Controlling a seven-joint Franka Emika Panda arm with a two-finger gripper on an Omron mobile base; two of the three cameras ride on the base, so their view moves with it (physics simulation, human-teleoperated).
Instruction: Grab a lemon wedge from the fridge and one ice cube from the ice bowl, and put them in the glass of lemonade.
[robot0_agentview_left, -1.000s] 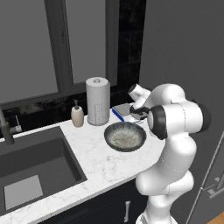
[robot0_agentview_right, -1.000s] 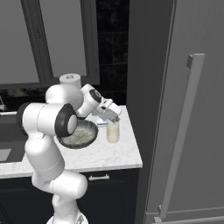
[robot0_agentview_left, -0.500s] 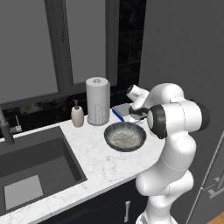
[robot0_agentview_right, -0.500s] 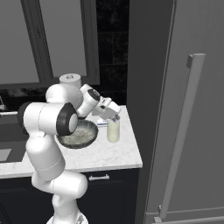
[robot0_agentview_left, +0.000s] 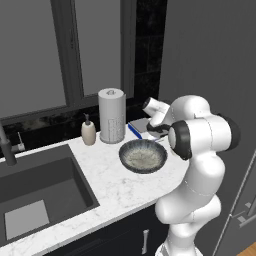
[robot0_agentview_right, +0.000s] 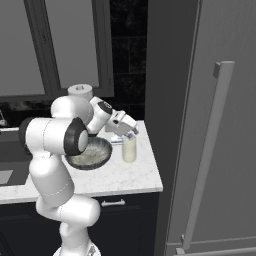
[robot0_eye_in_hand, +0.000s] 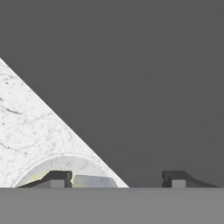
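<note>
Standing upright: glass of lemonade (robot0_agentview_right: 129, 149)

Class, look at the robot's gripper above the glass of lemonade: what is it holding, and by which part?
Nothing. The gripper hangs over the glass of lemonade with its fingers spread wide and nothing clamped between them.

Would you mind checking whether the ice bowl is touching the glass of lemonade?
Apart: the right base view shows bare counter between the ice bowl and the glass of lemonade.
</note>
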